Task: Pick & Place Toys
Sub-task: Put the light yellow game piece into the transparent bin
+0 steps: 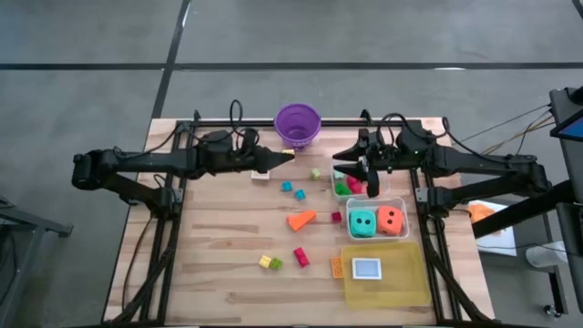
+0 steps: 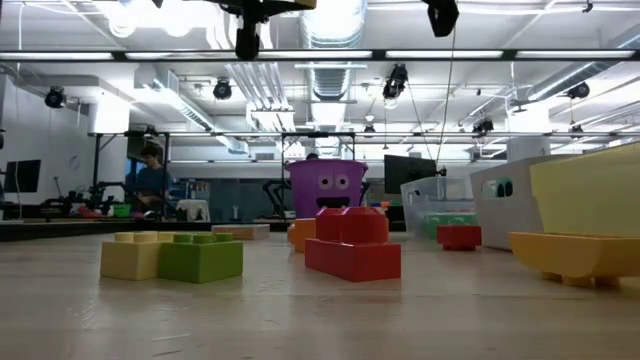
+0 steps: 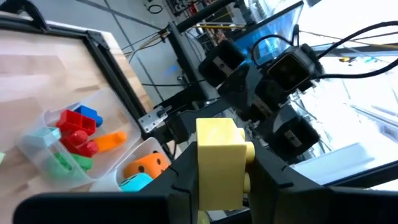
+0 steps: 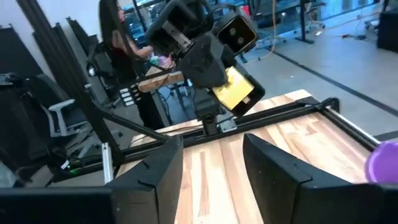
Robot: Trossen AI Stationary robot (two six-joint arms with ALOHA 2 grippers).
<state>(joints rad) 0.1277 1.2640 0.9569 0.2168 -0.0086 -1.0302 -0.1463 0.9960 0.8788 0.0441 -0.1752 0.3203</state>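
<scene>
We see the left gripper point(image 1: 290, 155) raised at approx 12 o'clock of the table point(image 1: 219, 273), just beside the purple bucket point(image 1: 298, 124), fingers clamped on a yellow block point(image 3: 217, 163). Right gripper point(image 1: 353, 169) sits over the clear tub point(image 1: 346, 185) w/ red and green pieces at 2 o'clock, fingers apart, nothing between them. Other toys lie mid-table: orange wedge point(image 1: 301, 219), red block point(image 1: 301, 257), yellow-green pair point(image 1: 270, 262). Two dice point(image 1: 376, 221) sit in a second tub at 3 o'clock.
</scene>
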